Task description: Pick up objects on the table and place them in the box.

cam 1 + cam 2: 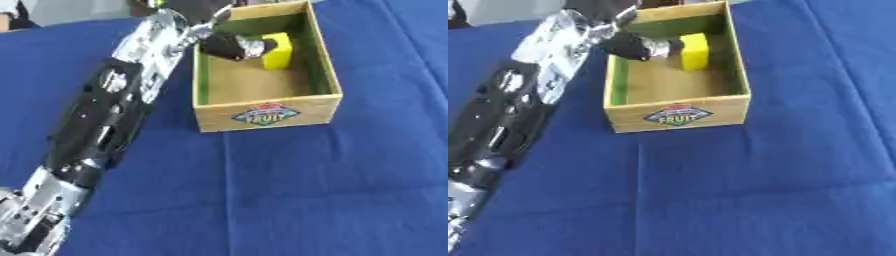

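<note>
An open wooden box with green inner walls and a fruit label on its front stands at the back of the table. My left arm stretches from the lower left corner up over the box's left wall. Inside the box, my left hand has a straight fingertip against a yellow block. The block stands upright near the far right corner of the box. Whether the block rests on the box floor I cannot tell. My right hand shows in neither view.
A blue cloth covers the table, with a few creases. My left forearm lies diagonally over the table's left part, beside the box.
</note>
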